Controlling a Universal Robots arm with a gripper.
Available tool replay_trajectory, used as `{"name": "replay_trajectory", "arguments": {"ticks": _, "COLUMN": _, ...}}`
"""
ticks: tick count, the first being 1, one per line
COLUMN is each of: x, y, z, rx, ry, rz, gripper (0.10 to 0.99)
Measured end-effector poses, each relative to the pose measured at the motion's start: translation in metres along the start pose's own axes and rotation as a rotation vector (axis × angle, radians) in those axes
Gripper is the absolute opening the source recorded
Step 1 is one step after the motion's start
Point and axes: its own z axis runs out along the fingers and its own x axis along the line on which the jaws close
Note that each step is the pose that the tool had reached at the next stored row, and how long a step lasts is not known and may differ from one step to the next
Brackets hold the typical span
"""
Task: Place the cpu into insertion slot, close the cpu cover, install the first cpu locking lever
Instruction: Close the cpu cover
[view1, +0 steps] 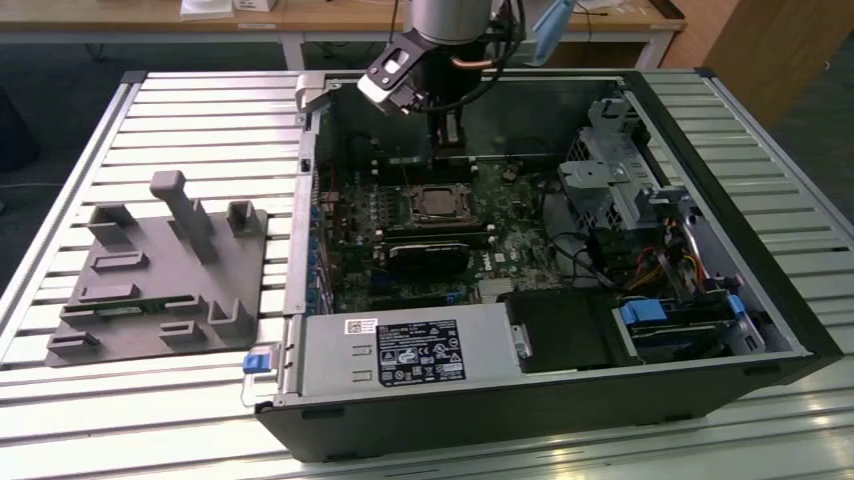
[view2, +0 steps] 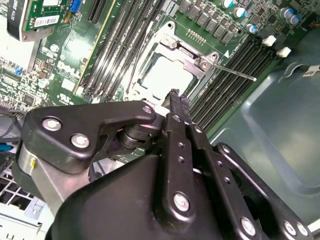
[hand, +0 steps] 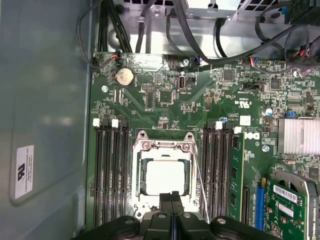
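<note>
The cpu (hand: 165, 177) lies flat in the insertion slot (hand: 141, 186), its pale metal face showing. The silver cpu cover (hand: 162, 146) lies down around it as a frame. In the second wrist view the cpu (view2: 167, 75) shows through the cover (view2: 187, 52), and a thin locking lever rod (view2: 235, 72) sticks out free beside the socket. My gripper (hand: 171, 196) hangs just above the socket's edge, shut, with nothing between its fingers. Its black fingertips (view2: 175, 95) press together. In the exterior view the gripper (view1: 451, 150) is inside the open case, above the socket (view1: 437, 203).
Memory slots (hand: 107, 175) flank the socket on both sides. A black rectangular card (view1: 430, 250) lies beside the socket. A drive cage (view1: 614, 180) and cables fill the exterior view's right. A grey fixture (view1: 160, 270) stands on the slatted table at its left.
</note>
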Motion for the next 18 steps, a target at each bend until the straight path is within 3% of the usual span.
{"name": "replay_trajectory", "arguments": {"ticks": 12, "x": 0.0000, "y": 0.0000, "z": -0.0001, "rx": -0.003, "ry": 0.0031, "rz": -0.190, "gripper": 0.106}}
{"name": "replay_trajectory", "arguments": {"ticks": 18, "x": 0.0000, "y": 0.0000, "z": -0.0001, "rx": -0.004, "ry": 0.0039, "rz": -0.235, "gripper": 0.106}}
